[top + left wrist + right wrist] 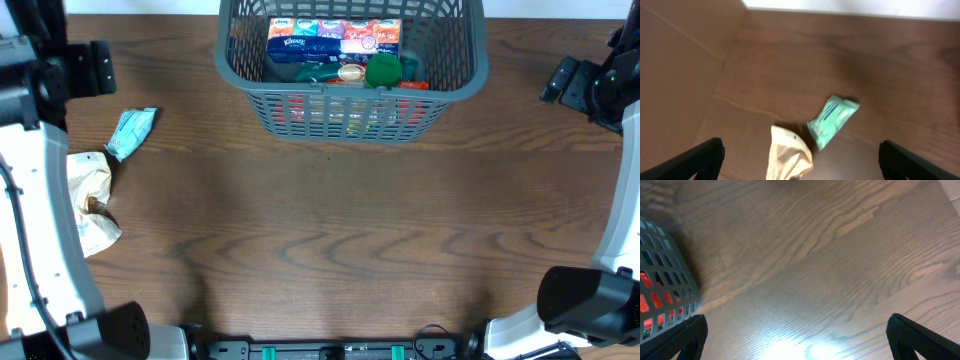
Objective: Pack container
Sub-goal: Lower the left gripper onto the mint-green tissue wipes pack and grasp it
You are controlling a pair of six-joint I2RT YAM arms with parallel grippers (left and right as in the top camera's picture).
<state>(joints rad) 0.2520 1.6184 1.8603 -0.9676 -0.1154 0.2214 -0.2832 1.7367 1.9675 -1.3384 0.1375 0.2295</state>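
**Container (pixel 352 112) at far edge**
It sits at 12 o'clock on the dark wood-grain table (pixel 330 230); mint packet (pixel 132 131) and crumpled paper bag (pixel 92 200) lie at 9 o'clock. On left gripper (pixel 800 162) and right gripper (pixel 796 337), jaws spread

A robotics lab bench — a wood-grain table (pixel 330 230) flanked by two white arms (pixel 35 230).

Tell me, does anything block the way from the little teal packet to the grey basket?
Nothing visible does. Only bare table lies between the teal packet and the basket; the crumpled tan bag sits off that path.
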